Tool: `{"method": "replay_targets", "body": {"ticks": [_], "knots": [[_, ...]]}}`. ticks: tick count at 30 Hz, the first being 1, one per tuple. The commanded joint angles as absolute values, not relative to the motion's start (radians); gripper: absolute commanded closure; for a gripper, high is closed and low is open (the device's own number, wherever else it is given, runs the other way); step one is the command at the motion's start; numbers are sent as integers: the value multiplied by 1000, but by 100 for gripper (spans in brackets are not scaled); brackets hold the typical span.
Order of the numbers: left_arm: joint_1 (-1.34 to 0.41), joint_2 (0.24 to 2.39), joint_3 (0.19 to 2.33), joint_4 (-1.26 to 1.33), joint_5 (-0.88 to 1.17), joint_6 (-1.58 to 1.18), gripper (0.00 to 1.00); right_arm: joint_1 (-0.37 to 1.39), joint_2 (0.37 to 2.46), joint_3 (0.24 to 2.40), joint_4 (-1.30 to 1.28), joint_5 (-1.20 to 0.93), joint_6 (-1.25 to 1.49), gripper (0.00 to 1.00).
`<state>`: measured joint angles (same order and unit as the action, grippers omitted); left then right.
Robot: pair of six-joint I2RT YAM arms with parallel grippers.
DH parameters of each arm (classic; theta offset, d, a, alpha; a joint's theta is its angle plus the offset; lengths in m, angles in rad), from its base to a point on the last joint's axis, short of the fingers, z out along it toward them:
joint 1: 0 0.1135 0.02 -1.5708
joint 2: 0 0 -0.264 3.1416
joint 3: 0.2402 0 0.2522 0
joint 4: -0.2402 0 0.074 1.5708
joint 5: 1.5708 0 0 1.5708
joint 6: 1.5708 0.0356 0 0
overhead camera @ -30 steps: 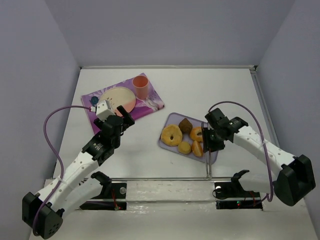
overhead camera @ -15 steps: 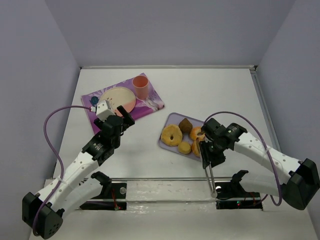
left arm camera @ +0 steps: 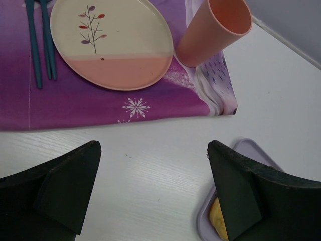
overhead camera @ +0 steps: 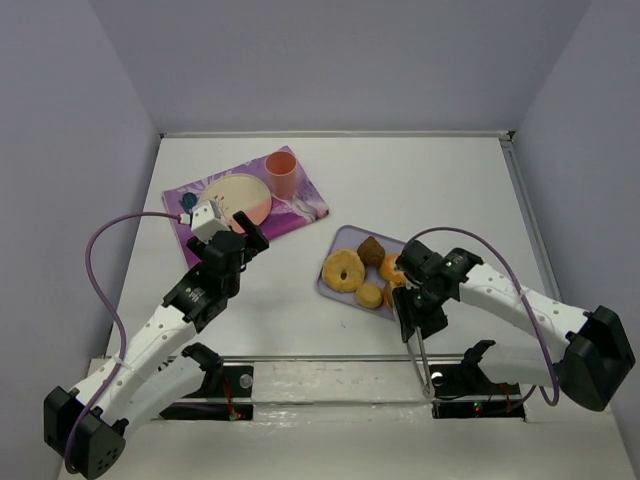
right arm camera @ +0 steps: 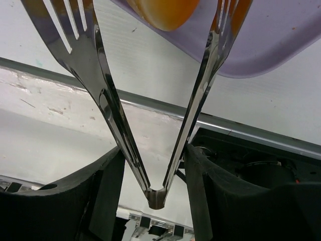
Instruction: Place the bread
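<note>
The bread (right arm camera: 161,9), between the tongs (right arm camera: 108,100), is cut off.

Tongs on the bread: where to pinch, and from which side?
Pinch across its narrow width, coming in from the tray's near edge. The bread's rounded end shows between the open tips of the tongs held by the right gripper, so they likely run along its length.

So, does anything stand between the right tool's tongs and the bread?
Nothing visible does. In the right wrist view the open tongs, held in the right tool, have one tip on each side of the bread on the tray.
</note>
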<state>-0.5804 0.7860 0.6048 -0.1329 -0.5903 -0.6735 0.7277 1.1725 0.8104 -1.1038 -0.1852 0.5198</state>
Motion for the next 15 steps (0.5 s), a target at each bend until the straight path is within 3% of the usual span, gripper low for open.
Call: {"method": "replay_targets", "body": {"ticks": [1,15], "knots": [[-574,779,617,-118,-607,-675,1,738,1190,792,-1065,-190,512,45],[-572,750,609,-117,-604,-675,1,738,1310,795,-999,-199,480,44]]}}
